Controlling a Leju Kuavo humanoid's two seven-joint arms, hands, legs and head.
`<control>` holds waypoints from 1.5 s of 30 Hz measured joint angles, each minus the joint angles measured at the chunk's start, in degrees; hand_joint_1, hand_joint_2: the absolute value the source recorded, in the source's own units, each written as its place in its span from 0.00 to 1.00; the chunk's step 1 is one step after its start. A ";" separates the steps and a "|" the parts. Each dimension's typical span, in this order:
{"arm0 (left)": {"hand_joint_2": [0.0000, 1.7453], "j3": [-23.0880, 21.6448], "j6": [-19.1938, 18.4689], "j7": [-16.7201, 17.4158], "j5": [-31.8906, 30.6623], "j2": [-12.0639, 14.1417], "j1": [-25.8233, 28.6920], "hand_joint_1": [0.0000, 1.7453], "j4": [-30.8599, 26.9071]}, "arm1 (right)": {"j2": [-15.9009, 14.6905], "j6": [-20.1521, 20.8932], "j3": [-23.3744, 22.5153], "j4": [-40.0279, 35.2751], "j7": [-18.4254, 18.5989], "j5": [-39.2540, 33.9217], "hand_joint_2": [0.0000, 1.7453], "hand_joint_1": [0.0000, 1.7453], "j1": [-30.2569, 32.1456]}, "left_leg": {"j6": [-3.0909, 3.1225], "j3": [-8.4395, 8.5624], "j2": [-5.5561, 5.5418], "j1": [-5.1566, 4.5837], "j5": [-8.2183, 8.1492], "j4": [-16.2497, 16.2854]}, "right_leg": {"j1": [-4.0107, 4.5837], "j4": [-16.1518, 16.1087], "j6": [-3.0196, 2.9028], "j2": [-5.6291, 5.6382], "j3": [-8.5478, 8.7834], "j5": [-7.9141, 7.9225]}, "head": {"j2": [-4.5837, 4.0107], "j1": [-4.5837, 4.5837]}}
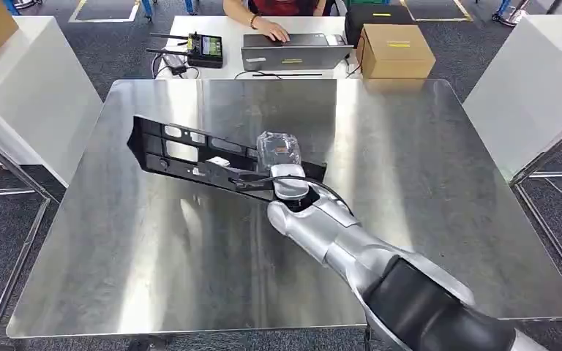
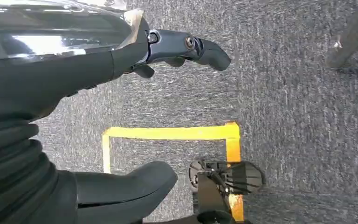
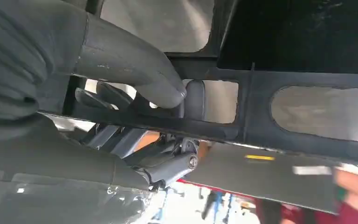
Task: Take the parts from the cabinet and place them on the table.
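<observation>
We extend our right arm [image 1: 351,248] from the lower right, forward and to the left. Our right hand [image 1: 287,183] grips the black part [image 1: 190,157], the thumb [image 3: 135,65] pressed on one face and the fingers [image 3: 168,165] curled behind. Our left hand [image 2: 98,56] hangs downward, holding nothing, its fingers [image 2: 200,49] slightly curled.

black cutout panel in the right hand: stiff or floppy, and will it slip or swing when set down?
Likely stiff: the black plastic panel juts straight out from the right hand without sagging. Probably light, being thin with many cutouts. Held at one end, it may pivot; the steel table looks slick, so it could slide.
</observation>
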 joint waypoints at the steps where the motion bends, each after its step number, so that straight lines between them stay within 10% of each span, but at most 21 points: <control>1: 1.00 -0.02 0.00 -0.33 -0.09 -0.13 -0.01 0.00 -0.04 | -0.41 0.20 -0.13 0.22 0.94 -0.11 1.00 1.00 -0.07 | 0.00 0.03 -0.01 0.00 0.00 -0.03 | 0.00 0.00 -0.01 0.00 0.04 -0.01 | 0.00 0.00; 4: 1.00 -0.09 0.02 -1.25 -0.44 -0.39 -0.01 0.00 -0.31 | -1.88 0.46 -0.46 0.35 2.42 -0.28 1.00 1.00 -0.10 | -0.01 0.13 -0.04 0.00 0.00 -0.08 | 0.01 0.00 -0.03 -0.02 0.15 -0.04 | 0.00 0.00; 5: 1.00 -0.09 0.02 -1.46 -0.50 -0.42 0.01 0.00 -0.31 | -2.36 0.52 -0.55 0.35 2.51 -0.31 0.00 0.00 -0.10 | -0.01 0.17 -0.02 0.00 0.00 -0.09 | 0.01 0.00 -0.03 -0.01 0.19 -0.04 | 0.00 0.00; 15: 1.00 -0.28 1.99 -2.14 -0.52 -0.46 0.34 0.00 -0.31 | -4.17 0.02 -0.81 1.16 2.53 0.68 0.00 0.00 0.34 | -0.01 0.22 0.04 0.00 0.00 -0.12 | 0.02 0.01 -0.01 0.02 0.24 -0.02 | 0.00 0.00; 16: 0.00 -0.28 1.99 -2.21 -0.46 -0.46 0.36 0.00 -0.31 | -4.19 -0.07 -0.81 1.18 2.53 0.70 0.00 0.00 0.36 | -0.01 0.22 0.04 0.00 0.00 -0.13 | 0.02 0.02 -0.01 0.02 0.23 -0.02 | 0.00 0.00; 37: 0.00 0.07 3.39 -2.56 0.15 -1.22 0.44 0.00 -0.31 | -2.38 -11.22 -0.37 0.00 -0.64 7.58 0.00 0.00 -3.42 | -0.11 0.11 -0.01 -0.04 0.19 -1.02 | -0.01 -0.32 0.05 0.01 -0.10 0.05 | 0.00 0.02; 42: 0.00 0.17 4.48 -3.63 0.72 -1.27 1.03 0.00 -0.31 | -0.35 -22.18 -6.13 -3.97 -16.34 0.77 0.00 0.00 -2.22 | -0.07 0.11 0.10 -0.03 0.34 -1.20 | 0.00 -0.48 0.07 0.03 -0.16 0.06 | 0.00 0.00; 45: 0.00 0.59 3.30 -3.89 0.74 -1.25 1.58 0.00 -0.31 | 1.61 -24.02 -14.09 -11.91 -33.42 -7.77 0.00 0.00 1.83 | -0.06 0.57 0.09 0.06 0.35 -1.31 | 0.16 -0.45 0.06 -0.01 0.28 0.05 | 0.00 0.00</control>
